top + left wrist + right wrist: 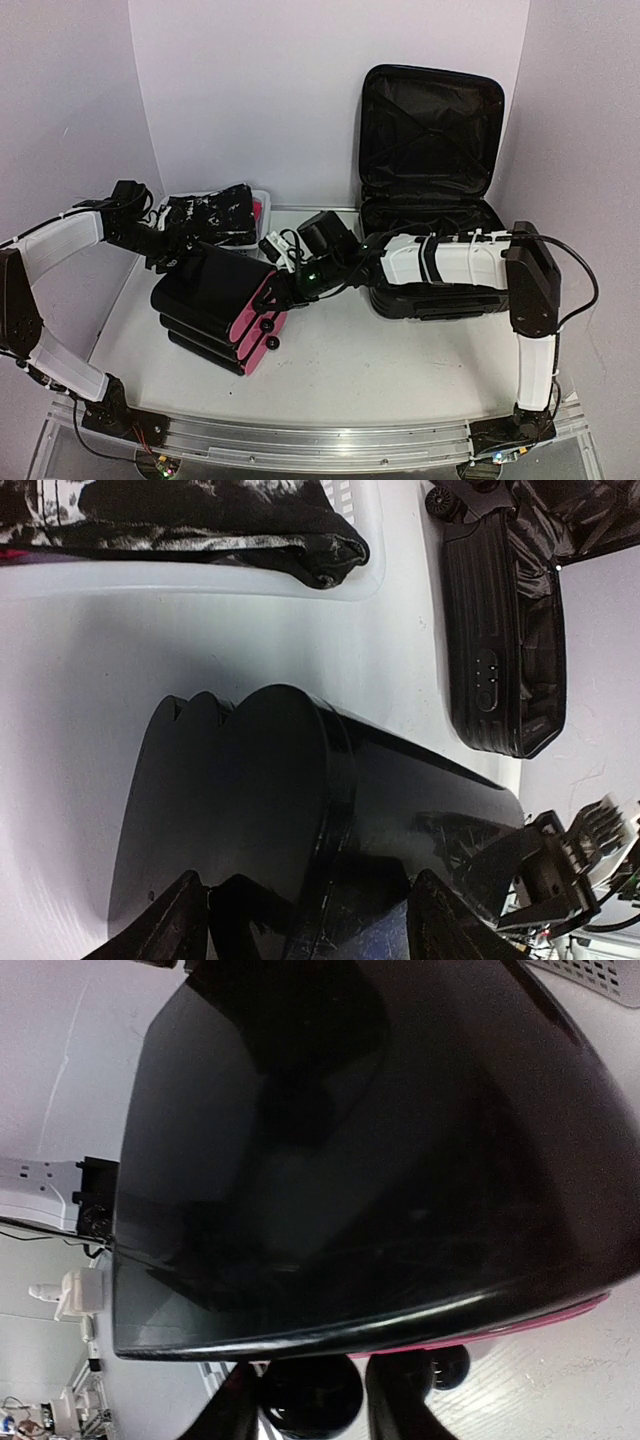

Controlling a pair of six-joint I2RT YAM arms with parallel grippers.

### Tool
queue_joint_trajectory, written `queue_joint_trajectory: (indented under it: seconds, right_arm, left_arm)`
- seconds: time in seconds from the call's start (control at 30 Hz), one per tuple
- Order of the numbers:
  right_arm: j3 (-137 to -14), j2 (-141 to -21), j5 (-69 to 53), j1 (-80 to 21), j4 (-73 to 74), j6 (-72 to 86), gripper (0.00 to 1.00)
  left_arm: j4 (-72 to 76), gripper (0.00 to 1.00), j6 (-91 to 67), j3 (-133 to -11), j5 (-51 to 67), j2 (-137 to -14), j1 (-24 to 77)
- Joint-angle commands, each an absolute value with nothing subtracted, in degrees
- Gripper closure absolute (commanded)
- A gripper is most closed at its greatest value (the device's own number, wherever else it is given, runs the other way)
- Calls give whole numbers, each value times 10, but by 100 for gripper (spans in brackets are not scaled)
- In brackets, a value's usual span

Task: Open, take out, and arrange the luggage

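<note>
Two arms flank the small pink-sided case [215, 290] lying on the surface [400, 360], left pincer [160, 260] spread wide astride its end, right pincer [287, 288] straddling a knob [310, 1395], grip unclear, while the luggage [430, 140] stands open right-rear, nearer the right arm.

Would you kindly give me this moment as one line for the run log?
luggage: open, lid upright | smaller pink-sided case: lying outside it | left gripper: straddling its end | right gripper: flanking a knob | grips: unconfirmed
</note>
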State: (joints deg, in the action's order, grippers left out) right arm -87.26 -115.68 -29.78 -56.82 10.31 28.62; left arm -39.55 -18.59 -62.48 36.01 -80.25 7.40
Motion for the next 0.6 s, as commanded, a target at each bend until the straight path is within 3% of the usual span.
queue_joint_trajectory:
  seconds: [0.0,0.1,0.33,0.47,0.57]
  right_arm:
    - [-914,-1186,-289,-521,81,299,74]
    - [-910,-1180,-305,-501,87,299,84]
    - [-881,-1123,-308,-493,181,235,89]
    - [-850,-1071,-268,-490,261,190,84]
    - [-819,-1040,-266,-487,279,170,67]
  left_arm:
    - [-412,32,-164,-624,327,-793,75]
    - [-413,31,-161,-624,319,-786,75]
    - [-431,27,-141,-632,285,-772,75]
    - [-449,27,-130,-646,258,-772,75]
    - [-449,26,-123,-652,251,-770,75]
